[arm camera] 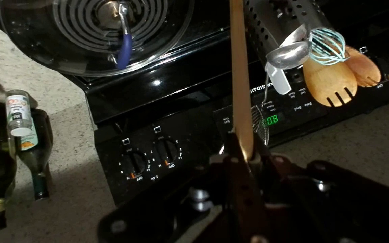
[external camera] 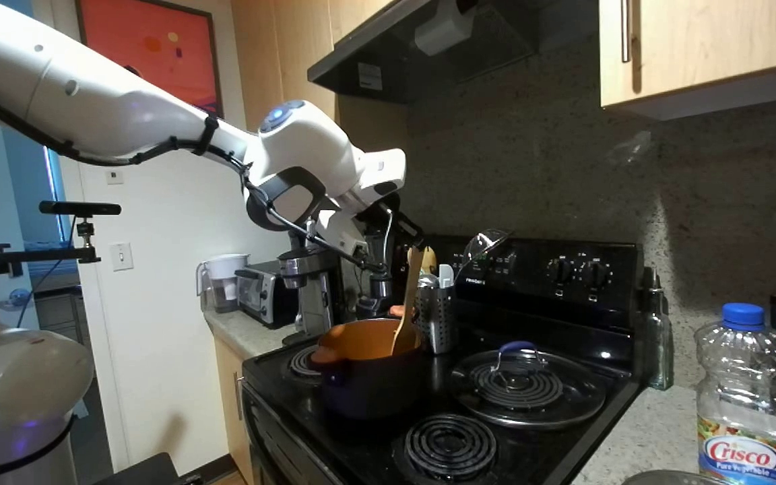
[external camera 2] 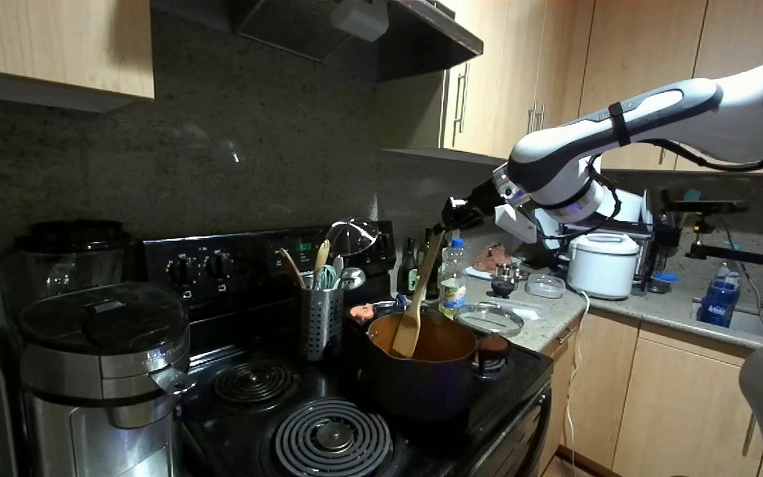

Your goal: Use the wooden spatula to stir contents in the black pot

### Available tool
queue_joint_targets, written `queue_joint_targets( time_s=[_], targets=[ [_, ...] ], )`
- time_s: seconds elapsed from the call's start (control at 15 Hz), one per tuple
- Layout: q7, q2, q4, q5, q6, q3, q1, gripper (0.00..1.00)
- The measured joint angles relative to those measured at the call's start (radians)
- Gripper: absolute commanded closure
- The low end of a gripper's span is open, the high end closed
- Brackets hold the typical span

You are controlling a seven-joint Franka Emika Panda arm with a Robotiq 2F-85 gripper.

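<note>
The black pot (external camera: 374,387) stands on the stove, also seen in an exterior view (external camera 2: 414,394). Orange contents (external camera 2: 448,339) show inside it; I cannot tell where they end and the inner wall begins. The wooden spatula (external camera: 409,296) leans with its blade down in the pot's mouth, near the rim. Its whole blade shows in an exterior view (external camera 2: 414,318); I cannot tell whether it touches the contents. My gripper (arm camera: 248,150) is shut on the top end of the spatula's handle, above the pot. The pot is out of the wrist view.
A perforated metal utensil holder (external camera 2: 322,324) with several tools stands close beside the pot. A glass lid (external camera: 529,414) sits on another burner. The range hood (external camera: 422,64) hangs overhead. A clear oil bottle (external camera: 746,397) stands on the counter.
</note>
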Motion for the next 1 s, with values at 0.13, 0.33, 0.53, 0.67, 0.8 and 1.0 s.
queue_joint_targets(
  time_s=[0.13,0.33,0.53,0.67,0.8,1.0],
  targets=[
    [-0.013,0.0,-0.004,-0.002,0.0,-0.027,0.006,0.94],
    [-0.028,-0.005,-0.022,-0.012,0.0,-0.053,0.003,0.94],
    [-0.036,-0.023,-0.052,-0.029,0.0,-0.055,-0.01,0.94],
    [-0.042,-0.04,-0.07,-0.03,-0.002,-0.04,-0.029,0.94],
    [-0.05,-0.059,-0.092,-0.03,-0.003,-0.01,-0.062,0.95],
    [-0.051,-0.083,-0.146,-0.037,-0.003,0.069,-0.149,0.95]
  ],
)
